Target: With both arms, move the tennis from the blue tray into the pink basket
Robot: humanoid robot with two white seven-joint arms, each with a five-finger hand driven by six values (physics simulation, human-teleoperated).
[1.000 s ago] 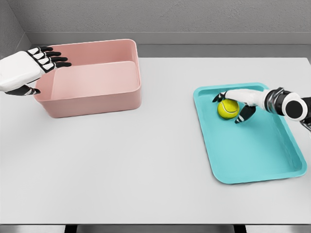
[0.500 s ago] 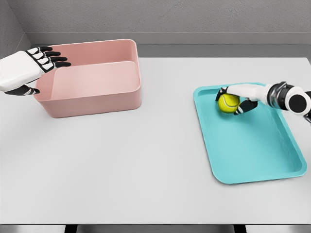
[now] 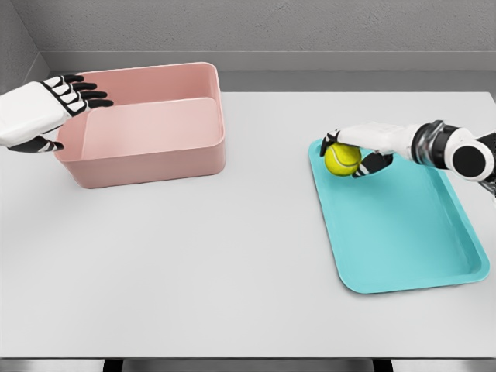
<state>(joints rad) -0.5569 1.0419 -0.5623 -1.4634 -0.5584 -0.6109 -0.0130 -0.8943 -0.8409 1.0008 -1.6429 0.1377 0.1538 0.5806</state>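
Hovering at the far-left corner of the tabletop, the left hand was flat and held nothing, its dark-tipped fingers stretched out straight toward the right and reaching over the left rim of the pink basket. Its thumb pointed right, toward the basket's left wall. The pink basket stood at the far-left part of the tabletop, its long side roughly parallel to the far edge, and nothing lay inside it.

A wide stretch of bare grey surface separated the basket from the blue tray, which lay along the right edge of the tabletop, slightly turned so that its near end sat further right than its far end.

At the tray's far-left corner, the tennis ball was clasped in the right hand, the fingers curling over its top and left side and the thumb tucked beneath on the right. The ball sat over the tray's rim at that corner; whether it touched the tray could not be told. The right forearm ran in from the right edge, passing over the tray's far end.
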